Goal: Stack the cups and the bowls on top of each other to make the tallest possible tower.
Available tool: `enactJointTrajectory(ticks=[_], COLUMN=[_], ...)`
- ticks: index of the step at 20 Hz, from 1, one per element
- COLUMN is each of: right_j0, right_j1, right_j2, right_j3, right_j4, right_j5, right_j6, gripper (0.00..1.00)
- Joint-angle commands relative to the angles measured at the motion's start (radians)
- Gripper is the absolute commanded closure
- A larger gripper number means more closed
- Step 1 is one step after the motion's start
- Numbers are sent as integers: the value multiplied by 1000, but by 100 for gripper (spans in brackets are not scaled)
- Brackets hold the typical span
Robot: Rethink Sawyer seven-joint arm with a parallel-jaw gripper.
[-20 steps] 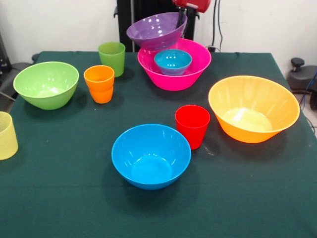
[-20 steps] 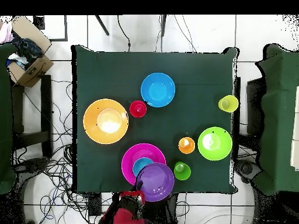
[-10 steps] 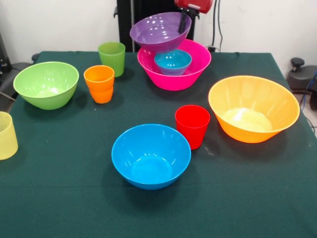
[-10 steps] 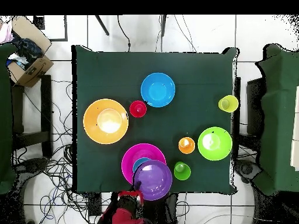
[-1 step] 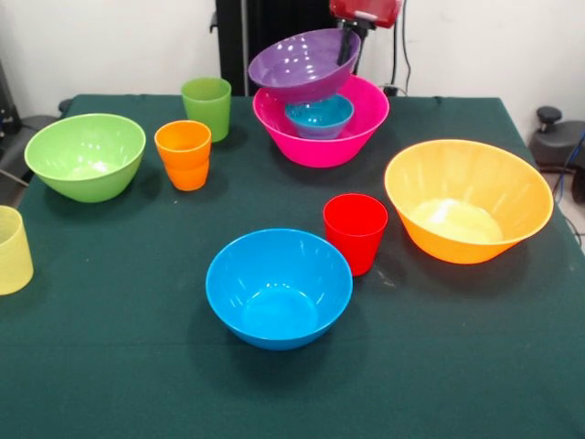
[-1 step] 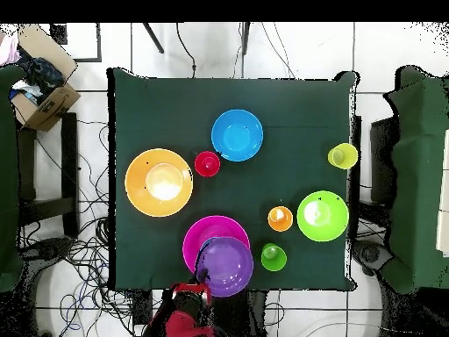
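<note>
White wall behind, dark green cloth covering the desk [image 5: 475, 366]. The gripper [image 5: 346, 44] is coming in at the top edge, mostly cut off, its jaws pinching the right rim of the purple bowl [image 5: 302, 64]. That bowl is hanging tilted, held up over the pink bowl [image 5: 320, 137], and is hiding part of the pink bowl's back rim. In the overhead view the purple bowl [image 6: 224, 266] is covering the small blue bowl; the front view is showing the small blue bowl [image 5: 318, 114] sitting inside the pink one. The green cup [image 5: 207, 105] and orange cup [image 5: 183, 154] are standing near each other, lime bowl [image 5: 84, 155] to their left. The pale yellow cup [image 5: 11, 249] is being cut off by the left edge. The large blue bowl [image 5: 278, 286], red cup [image 5: 355, 230] and orange bowl [image 5: 468, 201] are sitting in the front half.
</note>
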Motion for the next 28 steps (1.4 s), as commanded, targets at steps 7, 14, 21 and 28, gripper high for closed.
enactJointTrajectory(ticks=[7, 14, 21, 28], right_j0=[30, -17, -100, -179], right_j1=[18, -52, -210, -259], right_j2=[86, 90, 164, 272], right_j3=[-126, -92, -50, -26], right_j4=[63, 27, -77, -156], right_j5=[8, 50, 220, 353], right_j6=[123, 149, 132, 110], gripper=[0, 0, 0, 0])
